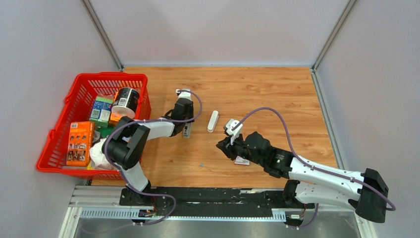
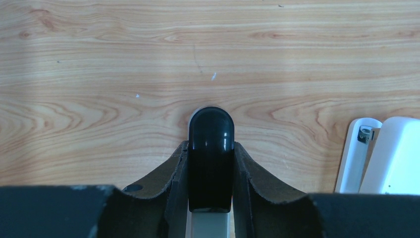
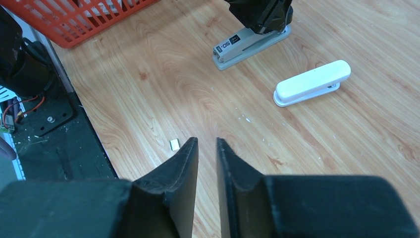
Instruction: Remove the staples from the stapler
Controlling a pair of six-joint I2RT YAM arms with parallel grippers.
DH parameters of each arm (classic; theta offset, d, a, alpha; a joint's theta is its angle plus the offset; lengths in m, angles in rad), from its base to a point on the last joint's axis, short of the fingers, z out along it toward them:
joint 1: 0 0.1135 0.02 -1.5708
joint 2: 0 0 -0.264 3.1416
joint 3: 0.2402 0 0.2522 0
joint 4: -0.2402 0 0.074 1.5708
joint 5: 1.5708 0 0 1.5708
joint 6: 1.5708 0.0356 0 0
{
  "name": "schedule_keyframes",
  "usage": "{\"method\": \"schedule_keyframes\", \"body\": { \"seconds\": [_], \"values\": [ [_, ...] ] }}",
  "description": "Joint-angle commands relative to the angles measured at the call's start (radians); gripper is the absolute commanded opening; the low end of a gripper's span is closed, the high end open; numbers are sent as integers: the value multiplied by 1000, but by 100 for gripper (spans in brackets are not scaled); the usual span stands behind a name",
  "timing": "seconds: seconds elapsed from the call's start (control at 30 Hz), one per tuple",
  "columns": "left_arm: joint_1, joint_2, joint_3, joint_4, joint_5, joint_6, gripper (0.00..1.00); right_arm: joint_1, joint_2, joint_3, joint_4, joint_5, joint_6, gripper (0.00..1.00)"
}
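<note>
The white stapler lies flat on the wooden table; it also shows in the right wrist view and at the right edge of the left wrist view. A grey stapler, tipped black, is apart from it, just to its left. My left gripper is shut on that grey stapler and holds it at the table surface. My right gripper hovers in front of the white stapler. Its fingers stand a narrow gap apart with nothing between them.
A red basket with boxes and a cup stands at the left. A small red-and-white flat box lies under the right arm. A tiny white scrap lies near the right fingertips. Grey walls enclose the table.
</note>
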Motion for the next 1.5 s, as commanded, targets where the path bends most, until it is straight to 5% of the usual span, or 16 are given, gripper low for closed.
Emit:
{"method": "schedule_keyframes", "body": {
  "seconds": [0.0,0.17,0.23,0.37,0.6,0.83,1.1,1.2,1.3,1.47],
  "values": [
    [-15,4,20,-186,96,27,19,-2,-44,10,8,32,9,28],
    [-15,-11,69,-232,82,64,27,-2,-77,9,-29,43,3,36],
    [-17,-19,90,-247,71,76,43,0,-84,12,-37,46,3,37],
    [-12,-45,130,-290,48,104,45,-2,-97,9,-52,49,0,40],
    [-14,-122,155,-352,50,118,79,-2,-107,15,-61,55,-5,43],
    [-15,-212,86,-401,105,78,79,-2,-101,15,-61,56,-7,44],
    [-17,-388,-58,-454,212,0,63,0,-87,12,-61,64,4,45],
    [-18,-427,-103,-491,231,-20,41,-2,-76,16,-55,56,9,45],
    [-18,-456,-124,-525,260,-29,8,0,-65,20,-49,46,18,45],
    [-18,-476,-179,-502,321,-42,0,0,-56,21,-47,39,32,44]
  ]
}}
